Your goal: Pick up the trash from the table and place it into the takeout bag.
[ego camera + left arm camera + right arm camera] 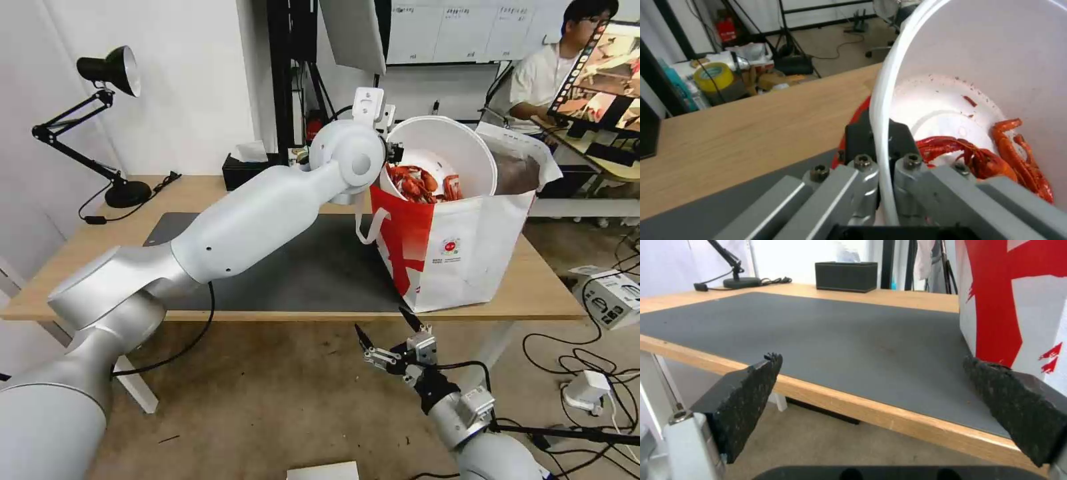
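Left gripper (882, 166): raised at the mouth of the takeout bag (460, 250), fingers (862, 143) clamped on the rim of the white bowl (443, 150), one finger inside and one outside.
White bowl: tipped on its side over the bag's opening, its open face turned toward the robot; the rim on the gripper side sits just above the bag's red panel.
Red shells (420, 183): gathered in the low part of the tilted bowl, with red specks on the bowl's floor.
Takeout bag: upright on the right end of the worktop (200, 193), partly on the dark grey mat (300, 267).
Right gripper (393, 333): low in front of the worktop's near edge, below the bag, fingers (746, 396) wide apart and empty.
Black tissue box (845, 276): at the far edge of the worktop, well apart from the bag.
Desk lamp (110, 120): far left corner of the worktop.
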Controlling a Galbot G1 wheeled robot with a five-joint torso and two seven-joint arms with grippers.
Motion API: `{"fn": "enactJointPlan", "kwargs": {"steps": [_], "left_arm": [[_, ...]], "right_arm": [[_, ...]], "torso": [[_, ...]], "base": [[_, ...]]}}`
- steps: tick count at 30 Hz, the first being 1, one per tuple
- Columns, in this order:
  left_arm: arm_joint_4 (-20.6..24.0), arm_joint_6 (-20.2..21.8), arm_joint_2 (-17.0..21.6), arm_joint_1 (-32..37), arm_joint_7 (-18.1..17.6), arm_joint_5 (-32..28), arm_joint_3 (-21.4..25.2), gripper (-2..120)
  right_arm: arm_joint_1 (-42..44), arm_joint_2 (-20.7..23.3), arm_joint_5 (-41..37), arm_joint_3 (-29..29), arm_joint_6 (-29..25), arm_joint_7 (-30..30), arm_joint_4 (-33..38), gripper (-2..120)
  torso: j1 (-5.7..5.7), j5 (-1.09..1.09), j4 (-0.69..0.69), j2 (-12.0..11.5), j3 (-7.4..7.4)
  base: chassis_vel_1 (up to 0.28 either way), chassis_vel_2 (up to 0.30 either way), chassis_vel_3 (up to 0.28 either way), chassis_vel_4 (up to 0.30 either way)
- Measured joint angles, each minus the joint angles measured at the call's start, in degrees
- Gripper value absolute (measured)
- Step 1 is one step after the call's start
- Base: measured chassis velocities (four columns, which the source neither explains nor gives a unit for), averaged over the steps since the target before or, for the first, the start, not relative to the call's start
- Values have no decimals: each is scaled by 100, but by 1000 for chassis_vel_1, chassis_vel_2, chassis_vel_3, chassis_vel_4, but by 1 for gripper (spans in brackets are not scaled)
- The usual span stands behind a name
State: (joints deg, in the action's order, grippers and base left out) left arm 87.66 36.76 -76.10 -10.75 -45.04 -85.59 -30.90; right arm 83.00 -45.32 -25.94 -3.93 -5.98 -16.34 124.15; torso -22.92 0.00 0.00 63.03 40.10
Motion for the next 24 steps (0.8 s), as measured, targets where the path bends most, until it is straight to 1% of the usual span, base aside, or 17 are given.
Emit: {"fn": "enactJointPlan", "kwargs": {"steps": [1, 3, 6, 8, 9, 12, 13, 16, 17, 19, 20, 21, 22, 24], "left_arm": [[0, 0, 0, 0, 0, 0, 0, 0], [67, 115, 43, 8, 150, -105, -9, 0], [108, 170, 57, 11, 183, -149, -25, 0], [144, 237, 63, 14, 186, -187, -39, 11], [144, 237, 63, 14, 186, -187, -39, 11], [198, 341, 67, 28, 148, -285, -44, 25], [198, 341, 67, 28, 148, -285, -44, 25], [215, 385, 71, 34, 64, -334, -48, 40], [215, 385, 71, 34, 64, -334, -48, 40], [245, 385, 88, 38, 51, -340, -38, 49], [281, 380, 112, 39, 49, -341, -22, 56], [281, 380, 112, 39, 49, -341, -22, 56], [316, 357, 143, 42, 49, -342, -12, 59], [416, 210, 264, 63, 48, -342, 1, 69]], "right_arm": [[0, 0, 0, 0, 0, 0, 0, 100], [0, 0, 0, 0, 0, 0, 0, 100], [0, 0, 0, 0, 0, 0, 0, 100], [0, 0, 0, 0, 0, 0, 0, 100], [0, 0, 0, 0, 0, 0, 0, 100], [0, -1, 0, 0, 0, 0, 0, 100], [0, -1, 0, 0, 0, 0, 0, 100], [0, -1, 0, 0, 0, 0, 0, 100], [0, -1, 0, 0, 0, 0, 0, 100], [0, 0, 0, 0, 0, 0, 0, 100], [0, 0, 0, 0, 0, 0, 0, 100], [0, 0, 0, 0, 0, 0, 0, 100], [0, -1, 0, 0, 0, 0, 0, 100], [0, 0, 0, 0, 0, 0, 0, 100]], "torso": [[0, 0, 0, 0, 0], [0, 0, 0, 0, 0], [0, 0, 0, 0, 0], [0, 0, 0, 0, 0], [0, 0, 0, 0, 0], [0, 0, 0, 0, 0], [0, 0, 0, 0, 0], [0, 0, 0, 0, 0], [0, 0, 0, 0, 0], [0, 0, 0, 0, 0], [0, 0, 0, 0, 0], [0, 0, 0, 0, 0], [0, 0, 0, 0, 0], [0, 0, 0, 0, 0]], "base": [[0, 0, 0, 0], [0, 0, 0, 0], [0, 0, 0, 0], [0, 0, 0, 0], [0, 0, 0, 0], [0, 0, 0, 0], [0, 0, 0, 0], [0, 0, 0, 0], [0, 0, 0, 0], [0, 0, 0, 0], [0, 0, 0, 0], [0, 0, 0, 0], [0, 0, 0, 0], [0, 0, 0, 0]]}}
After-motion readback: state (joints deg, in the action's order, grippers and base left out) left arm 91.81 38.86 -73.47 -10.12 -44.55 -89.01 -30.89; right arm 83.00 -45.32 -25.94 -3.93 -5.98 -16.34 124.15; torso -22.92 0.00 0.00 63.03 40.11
